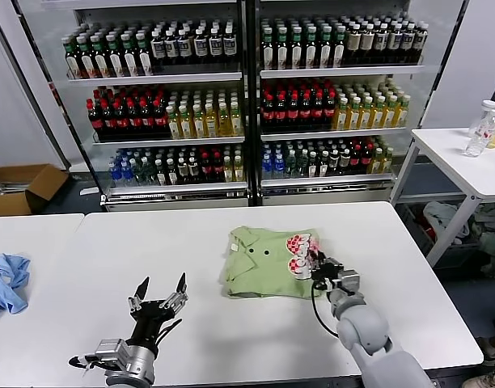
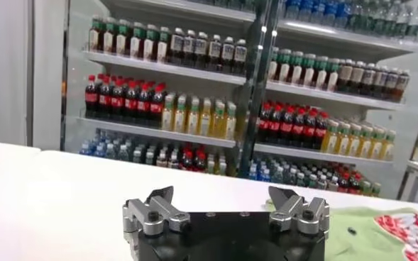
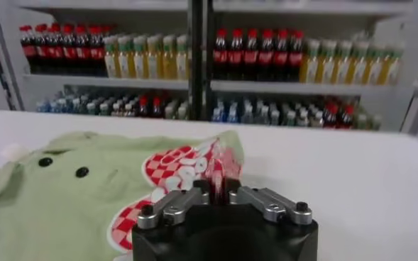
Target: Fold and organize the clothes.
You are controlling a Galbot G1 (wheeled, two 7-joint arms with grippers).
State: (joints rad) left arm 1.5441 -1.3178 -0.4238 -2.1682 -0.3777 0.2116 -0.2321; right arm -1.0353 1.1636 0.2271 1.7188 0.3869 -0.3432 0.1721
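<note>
The light green polo shirt [image 1: 264,260] lies folded in a rough rectangle at the middle of the white table [image 1: 110,259]. Its collar and buttons face left and the red-and-white print is at its right edge. My right gripper [image 1: 316,267] is at that right edge, shut on a fold of the printed cloth [image 3: 212,170]. My left gripper [image 1: 160,291] hovers open and empty over bare table left of the shirt. In the left wrist view the gripper [image 2: 223,198] shows its jaws wide apart, with the shirt [image 2: 379,230] off to one side.
A light blue cloth [image 1: 6,279] lies on the neighbouring table at the far left. Drink shelves [image 1: 247,97] stand behind the table. A side table [image 1: 466,162] with bottles is at the right. A cardboard box [image 1: 21,187] sits on the floor at the left.
</note>
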